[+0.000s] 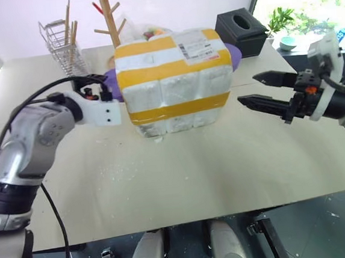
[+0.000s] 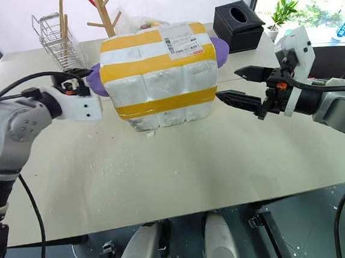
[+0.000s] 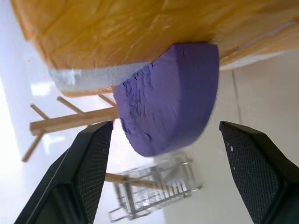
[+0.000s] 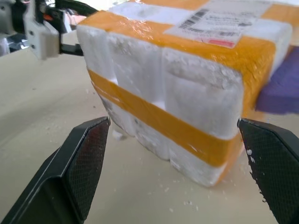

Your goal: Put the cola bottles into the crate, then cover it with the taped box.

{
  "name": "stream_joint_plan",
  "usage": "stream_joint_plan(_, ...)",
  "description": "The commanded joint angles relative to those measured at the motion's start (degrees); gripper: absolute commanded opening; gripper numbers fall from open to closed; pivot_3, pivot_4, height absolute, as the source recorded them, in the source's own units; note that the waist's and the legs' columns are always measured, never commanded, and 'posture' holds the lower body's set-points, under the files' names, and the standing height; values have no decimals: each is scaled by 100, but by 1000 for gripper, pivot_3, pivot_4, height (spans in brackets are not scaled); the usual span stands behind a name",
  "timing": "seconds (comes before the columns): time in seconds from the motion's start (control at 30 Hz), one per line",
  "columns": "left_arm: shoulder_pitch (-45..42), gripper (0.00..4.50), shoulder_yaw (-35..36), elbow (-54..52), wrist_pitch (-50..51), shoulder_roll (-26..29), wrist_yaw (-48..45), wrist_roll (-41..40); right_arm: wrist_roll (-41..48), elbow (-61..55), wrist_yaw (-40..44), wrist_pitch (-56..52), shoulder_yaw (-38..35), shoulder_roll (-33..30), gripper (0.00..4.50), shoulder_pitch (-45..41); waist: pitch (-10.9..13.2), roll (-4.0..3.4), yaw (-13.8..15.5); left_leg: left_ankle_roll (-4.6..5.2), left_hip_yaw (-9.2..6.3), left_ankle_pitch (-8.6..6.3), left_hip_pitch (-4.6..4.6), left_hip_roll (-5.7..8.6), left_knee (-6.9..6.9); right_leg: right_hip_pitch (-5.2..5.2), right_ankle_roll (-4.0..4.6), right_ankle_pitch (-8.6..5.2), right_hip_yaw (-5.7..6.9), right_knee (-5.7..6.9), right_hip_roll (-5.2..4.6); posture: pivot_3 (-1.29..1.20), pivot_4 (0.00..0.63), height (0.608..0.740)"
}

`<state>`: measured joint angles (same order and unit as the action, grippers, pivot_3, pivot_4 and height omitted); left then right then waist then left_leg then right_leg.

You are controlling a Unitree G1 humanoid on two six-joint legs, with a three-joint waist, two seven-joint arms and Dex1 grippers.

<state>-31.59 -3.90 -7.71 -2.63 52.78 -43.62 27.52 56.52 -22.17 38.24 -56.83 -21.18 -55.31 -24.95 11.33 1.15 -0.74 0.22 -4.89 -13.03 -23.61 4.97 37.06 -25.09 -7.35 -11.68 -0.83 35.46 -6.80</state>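
left end effector: fingers spread wide, gripping nothing, hanging just off the box's left end by the purple foam piece

box: sitting mid-counter, between both arms, long axis running left-right, label on top; seems to be covering the crate already, can't see under it

right end effector: gaping wide too, empty, pointing at the box's right end, sitting a bit further off than the left

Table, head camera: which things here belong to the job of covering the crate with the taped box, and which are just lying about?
Job:
taped box
left gripper, open
right gripper, open
purple foam, at both ends of the box

Lying about:
black tissue box
wooden rack
wire rack
potted plant
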Motion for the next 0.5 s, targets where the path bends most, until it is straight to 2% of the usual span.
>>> stream_joint_plan(0.03, 328, 3797, 1220, -368, 683, 73, -569, -1482, -170, -52, 241, 206, -303, -191, 4500, 293, 0, -1, 6, 0, 0, 0, 0, 0, -2, -1, 0, 0, 0, 0, 0, 0, 150, 739)
stream_joint_plan(0.07, 407, 3797, 1558, -374, 1016, 40, -766, -1974, -207, -46, 288, 232, -338, -216, 4500, 382, 0, -1, 6, 0, -1, 0, 0, -1, -2, -1, 0, 0, 1, 0, 0, 0, 150, 739)
stream_joint_plan(0.2, 454, 3797, 2964, -167, 3493, 148, -1929, -4464, -237, -5, 444, 269, -470, -285, 4500, 573, 0, -2, -1, 0, 0, 0, 1, -1, 3, 2, 0, 0, 2, 0, 3, 0, 150, 739)
stream_joint_plan(0.3, 252, 3797, 3818, 511, 5983, 977, -3467, -6646, -350, 162, 604, 361, -388, -360, 4500, 517, 2, 1, -30, 1, -1, 0, 12, -3, 4, 15, -3, -2, 6, -1, 8, 0, 150, 739)
stream_joint_plan(0.37, 177, 3797, 3761, 956, 6451, 1431, -3994, -7124, -449, 277, 747, 444, -296, -417, 4500, 447, 2, -1, -42, 2, -1, -1, 12, -4, 3, 16, -4, -4, 8, -3, 12, 0, 150, 739)
stream_joint_plan(0.5, 356, 3797, 3062, 1325, 5789, 1939, -4387, -6767, -604, 433, 1164, 655, -160, -517, 4500, 373, -2, -24, 6, 2, 2, -3, 27, -2, 1, 37, 1, -11, 7, -14, 4, 0, 150, 739)
